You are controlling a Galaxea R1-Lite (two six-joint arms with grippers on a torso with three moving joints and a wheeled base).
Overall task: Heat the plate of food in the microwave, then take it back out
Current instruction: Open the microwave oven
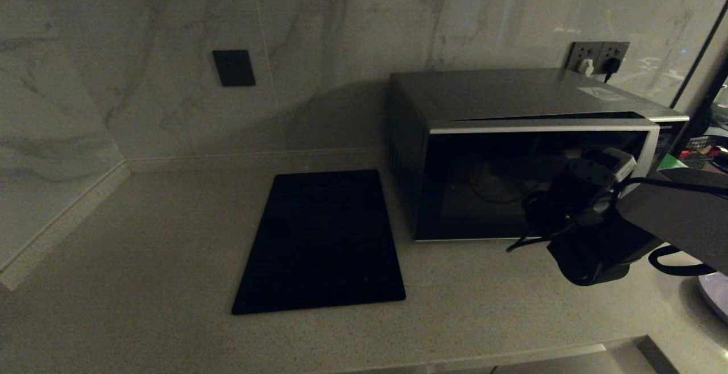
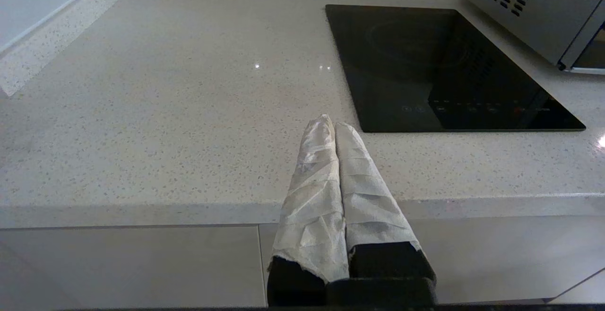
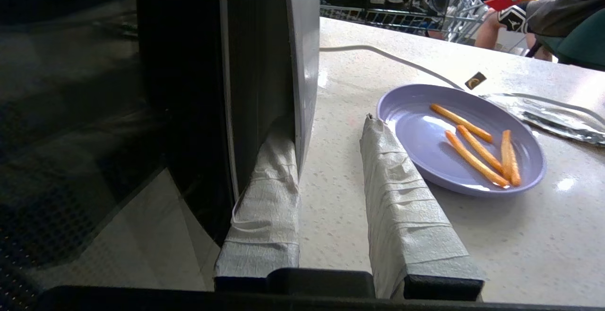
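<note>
The microwave (image 1: 512, 98) stands at the back right of the counter, and its dark glass door (image 1: 483, 192) looks slightly ajar along the top. My right gripper (image 3: 326, 124) is open at the door's right side. One wrapped finger (image 3: 269, 178) is tucked behind the silver handle strip (image 3: 302, 65), the other finger (image 3: 401, 193) stays outside over the counter. The lilac plate (image 3: 416, 131) with a few orange fries (image 3: 472, 155) rests on the counter just beyond that outer finger. My left gripper (image 2: 331, 122) is shut and empty, parked over the counter's front edge.
A flat black slab (image 1: 321, 243) lies left of the microwave. A white cable (image 3: 392, 56) and a foil-like sheet (image 3: 543, 112) lie behind the plate. Wall sockets (image 1: 597, 55) sit behind the microwave. A raised ledge (image 1: 57, 226) borders the counter's left side.
</note>
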